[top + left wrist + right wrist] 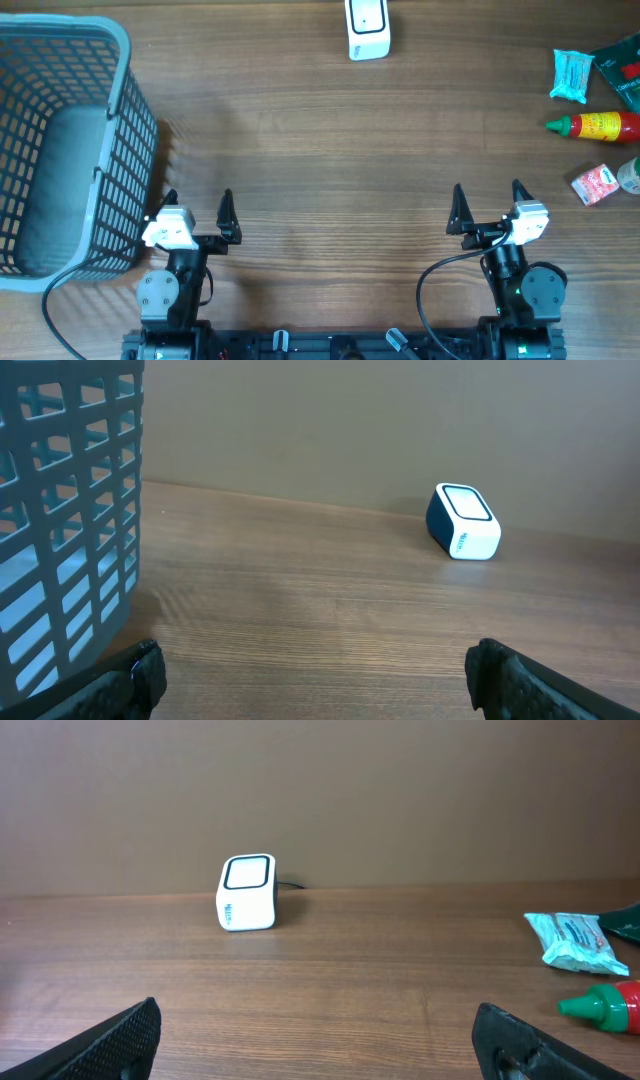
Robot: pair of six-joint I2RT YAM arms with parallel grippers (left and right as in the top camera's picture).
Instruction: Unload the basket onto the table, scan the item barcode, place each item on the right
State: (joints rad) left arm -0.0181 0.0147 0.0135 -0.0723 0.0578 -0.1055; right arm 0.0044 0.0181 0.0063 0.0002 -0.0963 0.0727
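Pincers both released, I see left gripper and right gripper jaws spread, holding nothing, one scanner far centre, one basket just beside left gripper, far right one teal packet, one red sauce bottle, one pink packet, others cropped.

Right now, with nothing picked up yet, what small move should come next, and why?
Probably reach the right gripper toward the sauce bottle: that gripper is open and empty, and the bottle lies on that arm's side of the table.
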